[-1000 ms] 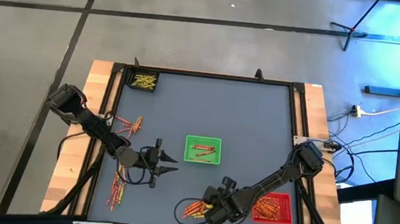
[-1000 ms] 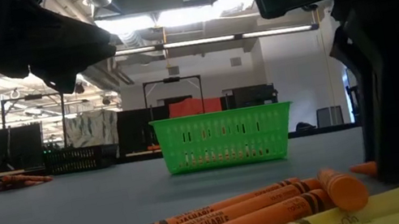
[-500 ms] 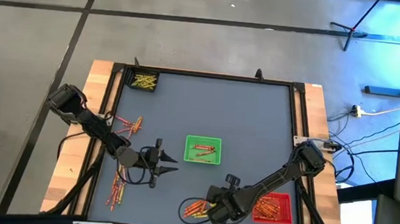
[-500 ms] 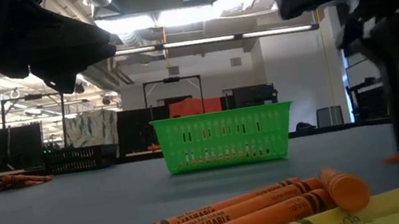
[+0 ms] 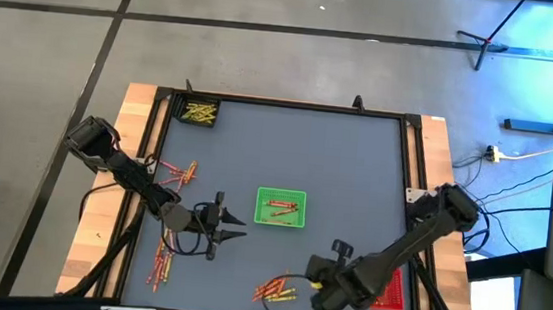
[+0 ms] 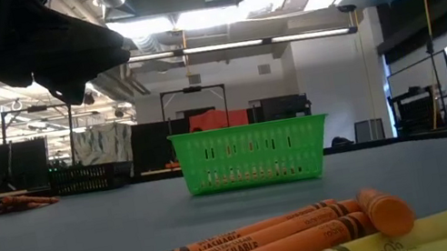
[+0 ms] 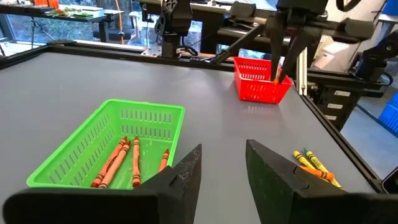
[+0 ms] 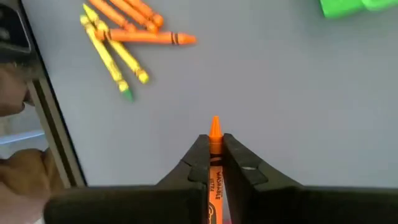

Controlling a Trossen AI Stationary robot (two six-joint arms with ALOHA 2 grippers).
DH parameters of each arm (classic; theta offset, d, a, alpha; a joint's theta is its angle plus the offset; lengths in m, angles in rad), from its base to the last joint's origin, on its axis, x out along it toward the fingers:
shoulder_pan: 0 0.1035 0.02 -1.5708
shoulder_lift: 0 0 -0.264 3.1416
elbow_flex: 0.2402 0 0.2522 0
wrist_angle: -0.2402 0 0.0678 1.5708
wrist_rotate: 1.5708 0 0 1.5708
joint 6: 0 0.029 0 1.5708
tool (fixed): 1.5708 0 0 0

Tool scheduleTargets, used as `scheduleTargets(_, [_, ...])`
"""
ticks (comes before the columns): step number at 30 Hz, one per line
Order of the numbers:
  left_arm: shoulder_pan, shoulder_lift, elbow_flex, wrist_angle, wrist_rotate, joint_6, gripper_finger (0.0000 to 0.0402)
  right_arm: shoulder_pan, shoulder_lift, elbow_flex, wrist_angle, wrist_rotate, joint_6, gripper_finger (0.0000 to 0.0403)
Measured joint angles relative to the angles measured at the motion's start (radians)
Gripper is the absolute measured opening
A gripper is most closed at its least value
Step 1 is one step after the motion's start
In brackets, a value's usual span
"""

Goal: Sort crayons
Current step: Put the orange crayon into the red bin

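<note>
The right hand [image 8: 214, 155], clenched on an orange crayon [image 8: 214, 163] lying along its fingers, hovers beside the red tray [image 5: 392, 292]; the left hand [image 7: 221, 163] waits released.

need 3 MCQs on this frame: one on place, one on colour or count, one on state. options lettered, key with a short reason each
1. Where is the right tool?
A. over the black tray
B. near the table's front edge, between the loose pile and the red tray
C. inside the green tray

2. What colour is the crayon in the right tool?
A. orange
B. green
C. blue

3. How does the left tool stand?
A. shut on a crayon
B. open and empty
C. out of view

Key: 1 B, the high view shows it beside the loose pile, just left of the red tray. 2 A, the right wrist view shows an orange tip between its fingers. 3 B, the left wrist view shows an empty gap.
</note>
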Motion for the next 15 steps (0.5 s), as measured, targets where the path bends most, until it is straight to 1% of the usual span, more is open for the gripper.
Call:
scheduleTargets(6, [0.000, 0.000, 0.000, 0.000, 0.000, 0.000, 0.0110, 0.100, -0.059, 0.000, -0.113, -0.001, 0.158, 0.0021])
scheduleTargets(11, [0.000, 0.000, 0.000, 0.000, 0.000, 0.000, 0.0110, 0.206, -0.064, -0.001, -0.218, 0.008, 0.325, 0.0021])
scheduleTargets(15, [0.000, 0.000, 0.000, 0.000, 0.000, 0.000, 0.0110, 0.281, -0.066, -0.048, -0.250, 0.008, 0.433, 0.0021])
